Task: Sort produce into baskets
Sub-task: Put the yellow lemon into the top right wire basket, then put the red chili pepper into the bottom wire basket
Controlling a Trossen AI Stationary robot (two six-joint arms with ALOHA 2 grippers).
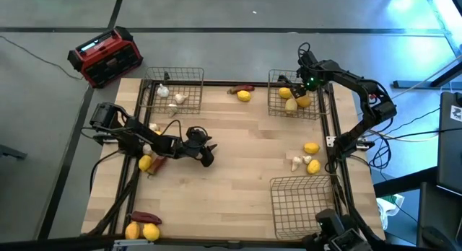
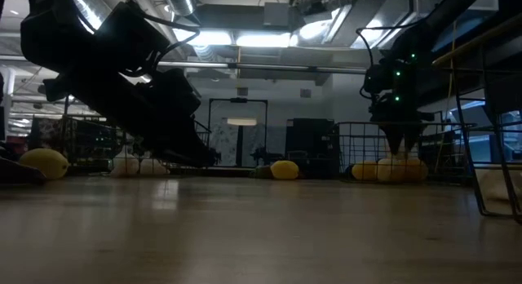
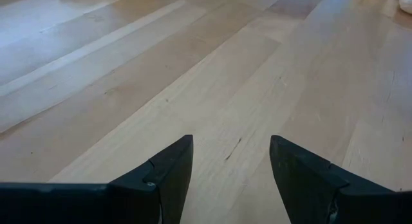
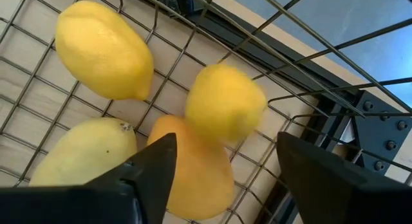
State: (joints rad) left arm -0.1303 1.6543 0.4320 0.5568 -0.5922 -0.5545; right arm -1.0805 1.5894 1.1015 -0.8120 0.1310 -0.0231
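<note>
Right gripper (image 4: 222, 163) released over far basket (image 1: 277, 76), lemon (image 4: 225, 103) dropping; should lift straight up. Left gripper (image 3: 230, 161) released, empty over desk (image 3: 129, 76).

From above we see the worktop (image 1: 238, 157) evenly lit; at table height it is dim, backlit by glaring ceiling lights; one lemon (image 4: 225, 105) is motion-blurred

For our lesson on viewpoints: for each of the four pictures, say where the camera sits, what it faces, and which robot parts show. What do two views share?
High: overhead, facing down; both arms, wooden table.
Low: table height, facing the room; arms from above.
Left wrist: facing bare tabletop; left claw open.
Right wrist: facing lemons in the far right basket; right claw open.
Shared: high and right wrist both show that basket.
</note>
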